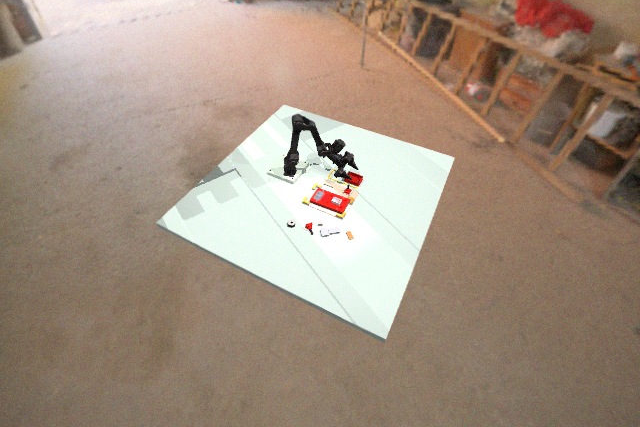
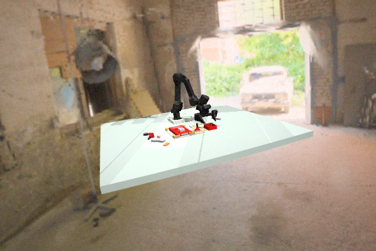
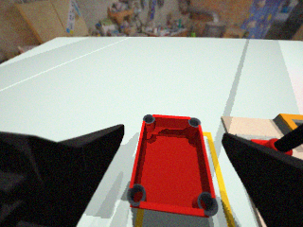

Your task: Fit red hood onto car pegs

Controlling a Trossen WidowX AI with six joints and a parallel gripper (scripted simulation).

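Observation:
The red hood [image 1: 354,178] [image 2: 210,126] [image 3: 172,172] lies on the table with its hollow side up, and its four dark-ringed corner bosses show in the wrist view. My gripper [image 1: 348,171] [image 2: 208,120] [image 3: 171,132] is open and empty above the hood, one finger out to each side of it, not touching it as far as I see. The red car chassis [image 1: 323,203] [image 2: 175,130] sits in the jig [image 1: 341,215] with yellow corners. The pale engine block [image 1: 336,200] [image 2: 181,129] is on its deck. The pegs are too small to make out.
A tan board [image 3: 243,125] with a red part [image 1: 347,190] [image 2: 197,129] and its upright black stem stands between hood and jig. A yellow outline [image 3: 216,165] runs beside the hood. Beyond the jig lie a wheel [image 1: 291,223], a grey part [image 1: 326,232] and an orange block [image 1: 349,235] [image 2: 165,144].

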